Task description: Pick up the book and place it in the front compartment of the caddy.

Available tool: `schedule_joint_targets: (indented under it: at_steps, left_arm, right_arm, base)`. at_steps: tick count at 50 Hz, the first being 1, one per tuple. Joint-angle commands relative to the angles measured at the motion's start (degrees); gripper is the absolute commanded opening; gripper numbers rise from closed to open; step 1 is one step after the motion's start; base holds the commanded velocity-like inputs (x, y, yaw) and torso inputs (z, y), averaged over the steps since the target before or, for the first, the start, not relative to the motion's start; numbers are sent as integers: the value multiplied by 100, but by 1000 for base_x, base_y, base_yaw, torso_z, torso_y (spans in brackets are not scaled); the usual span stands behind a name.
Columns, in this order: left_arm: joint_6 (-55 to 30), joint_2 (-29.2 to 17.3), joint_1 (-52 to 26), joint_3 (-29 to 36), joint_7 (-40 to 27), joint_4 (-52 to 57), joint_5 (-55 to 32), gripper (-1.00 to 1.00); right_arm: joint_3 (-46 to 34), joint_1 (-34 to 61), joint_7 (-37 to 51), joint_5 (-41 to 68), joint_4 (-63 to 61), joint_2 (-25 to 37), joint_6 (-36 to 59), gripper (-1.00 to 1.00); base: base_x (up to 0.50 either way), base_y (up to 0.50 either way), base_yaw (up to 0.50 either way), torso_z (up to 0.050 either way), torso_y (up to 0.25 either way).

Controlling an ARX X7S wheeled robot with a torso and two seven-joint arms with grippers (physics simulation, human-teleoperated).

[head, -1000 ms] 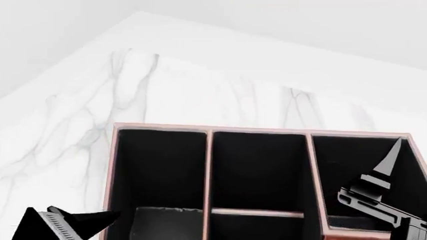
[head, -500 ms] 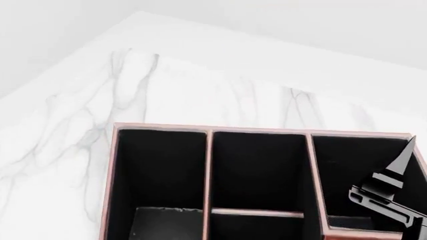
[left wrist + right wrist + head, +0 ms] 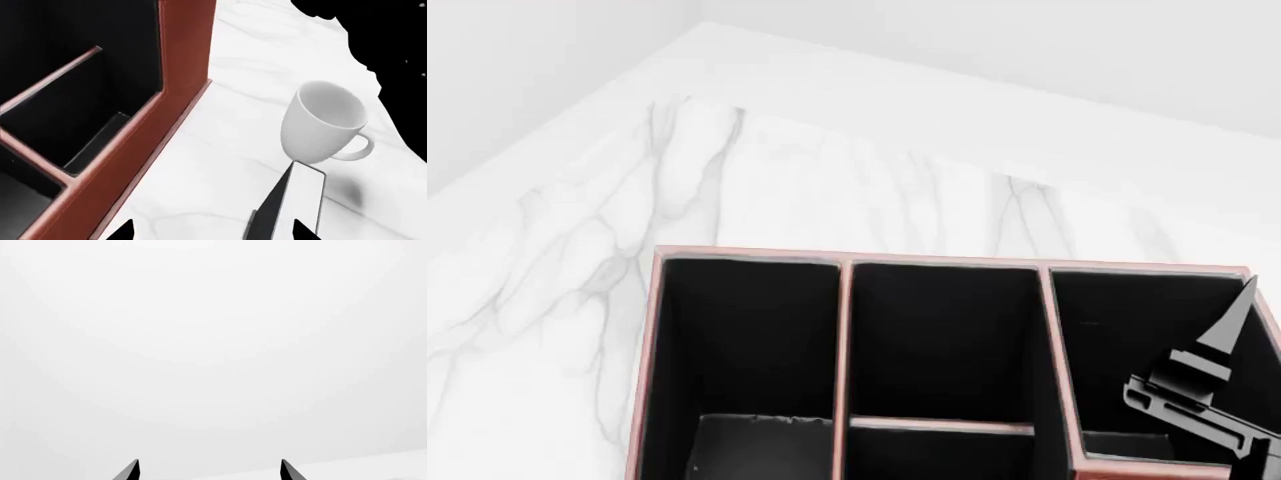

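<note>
The book, thin and black with white page edges, stands on edge on the marble beside the white mug. My left gripper is open, and the book's near end lies between its tips, closer to one of them. The caddy, reddish-brown with black lining, is on the other side. In the head view the caddy fills the bottom. A short cross divider splits its middle column, with a squarish pocket beyond it. The nearer pocket is cut off, so I cannot tell which is the front compartment. My right gripper is open and empty over the caddy's right end.
The white marble counter runs back to a white wall corner. The right wrist view shows only its two black fingertips against blank white wall. A black mass of the robot fills one corner of the left wrist view.
My left gripper, at the head view's bottom left one second ago, has dropped out of that view. My right gripper has shifted slightly right and down. The caddy has not moved.
</note>
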Motion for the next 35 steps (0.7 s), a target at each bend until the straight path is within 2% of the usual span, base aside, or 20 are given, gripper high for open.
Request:
schedule_joint_targets:
  at_steps: [1, 9, 22, 28, 35]
  left_arm:
    - [-198, 57, -63, 37, -142, 114, -410, 100]
    - [-35, 21, -170, 454, 51, 81, 28, 100]
    - [506, -417, -408, 1481, 1094, 332, 879, 100]
    - [713, -507, -494, 1728, 1369, 326, 1095, 100]
    - [1295, -609, -565, 2267, 1689, -72, 1939, 100]
  right_arm:
    - [0, -32, 12, 14, 6, 20, -28, 100]
    - [-3, -38, 37, 9, -28, 48, -17, 100]
    - [-36, -57, 18, -14, 76, 41, -145, 100]
    - [-42, -42, 30, 2, 63, 62, -118, 100]
    - [-34, -39, 61, 36, -2, 89, -60, 100]
  base:
    - [0, 0, 0, 0, 0]
    - [0, 0, 0, 0, 0]
    - [0, 0, 0, 0, 0]
    - [0, 0, 0, 0, 0]
    - [0, 0, 0, 0, 0]
